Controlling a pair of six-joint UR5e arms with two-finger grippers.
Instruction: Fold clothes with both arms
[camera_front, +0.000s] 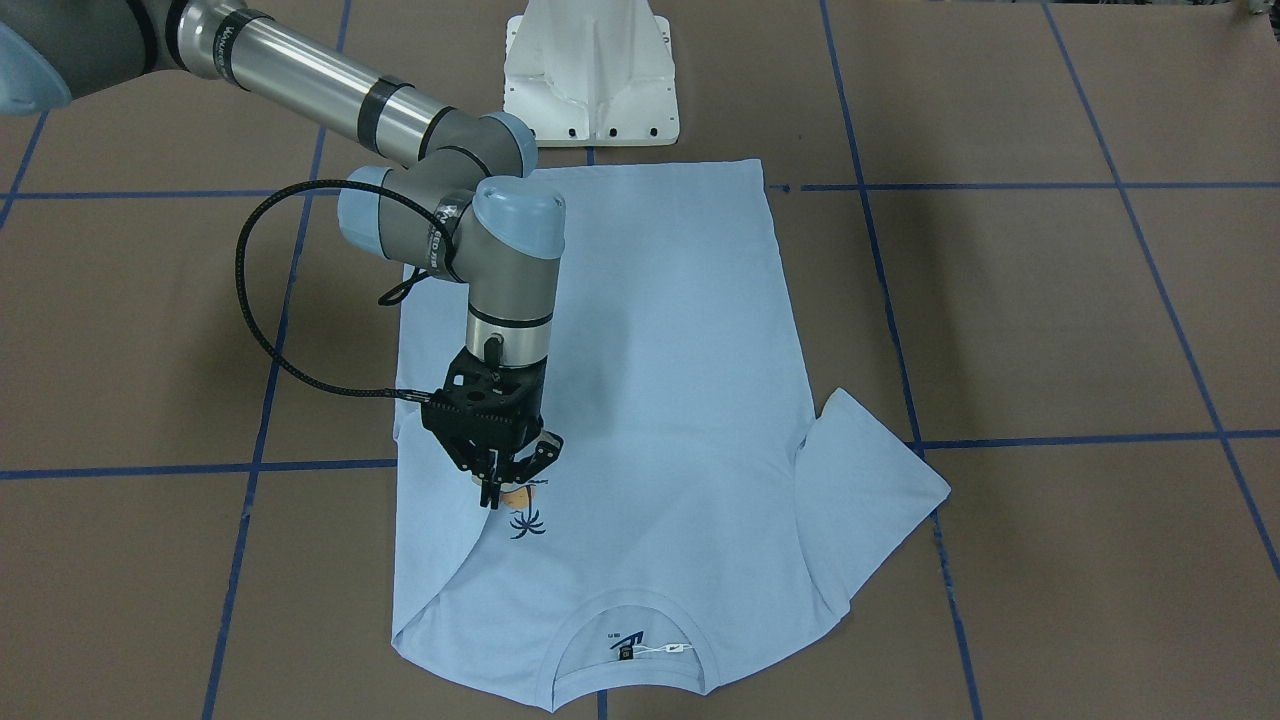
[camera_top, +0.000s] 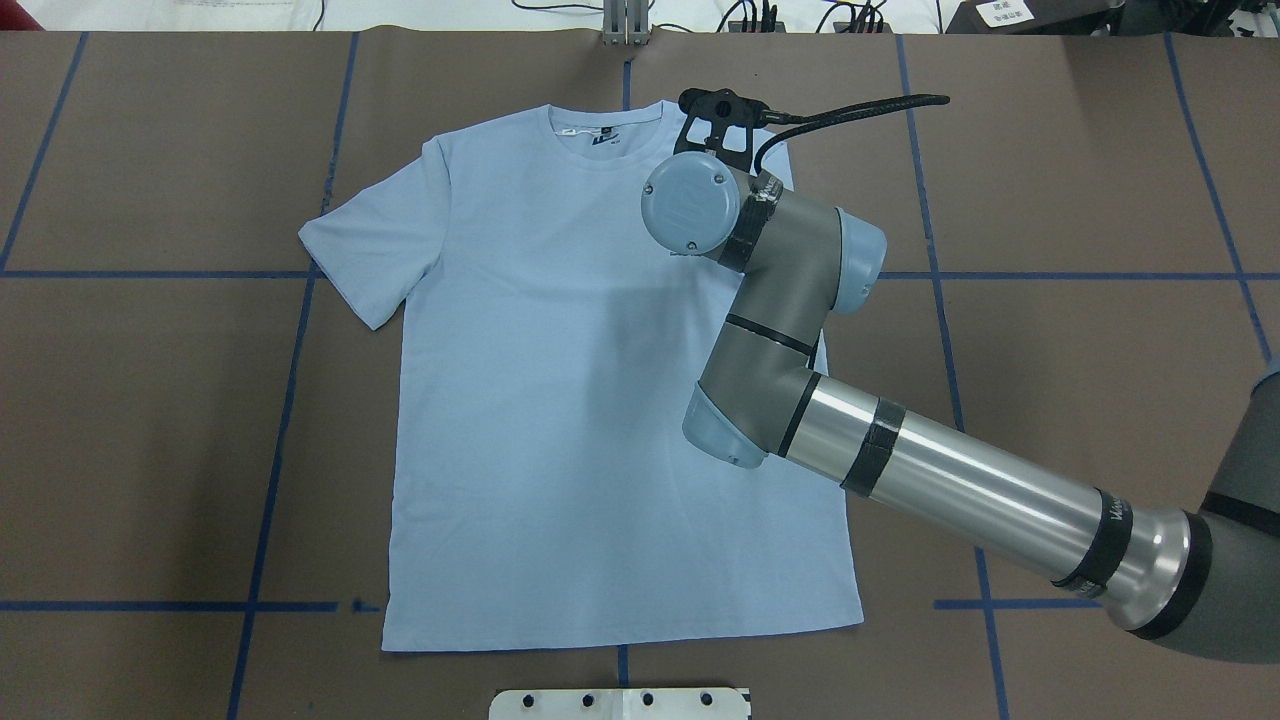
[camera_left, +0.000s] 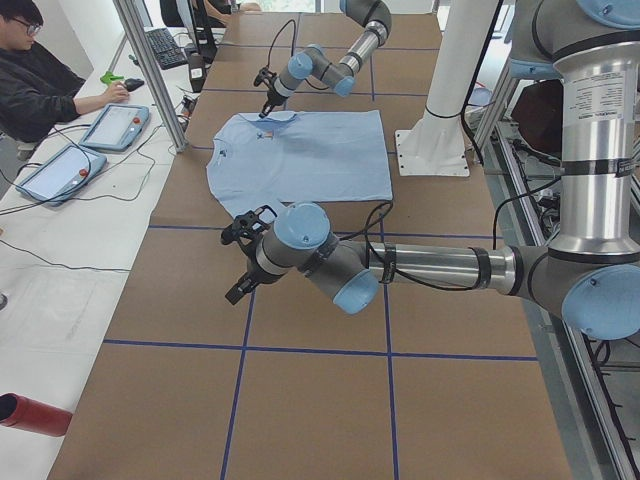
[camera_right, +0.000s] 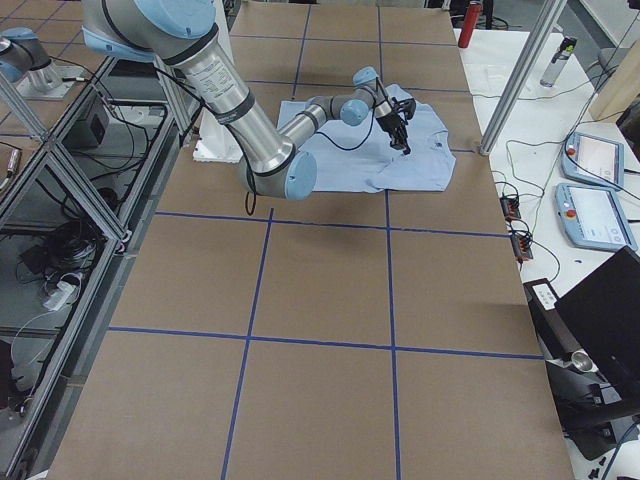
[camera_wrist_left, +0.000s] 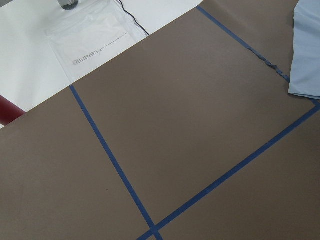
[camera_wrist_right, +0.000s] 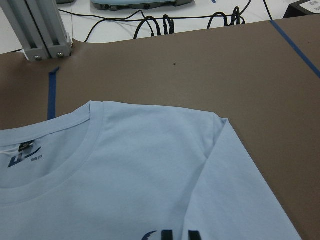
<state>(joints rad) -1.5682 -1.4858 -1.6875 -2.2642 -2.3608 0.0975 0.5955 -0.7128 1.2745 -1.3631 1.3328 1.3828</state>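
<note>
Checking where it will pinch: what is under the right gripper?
The T-shirt's chest. Its navy palm print shows beside the fingertips, which partly cover an orange patch.

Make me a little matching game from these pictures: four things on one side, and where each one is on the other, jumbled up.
Things
1. right end effector
2. left end effector
3. white tag
4. white base

Places
A. inside the collar
B. on the table, beyond the bottom of the shirt
C. over bare table, off the shirt
D. over the shirt, at the chest print

Pairs: 1-D, 2-C, 3-A, 4-B
</note>
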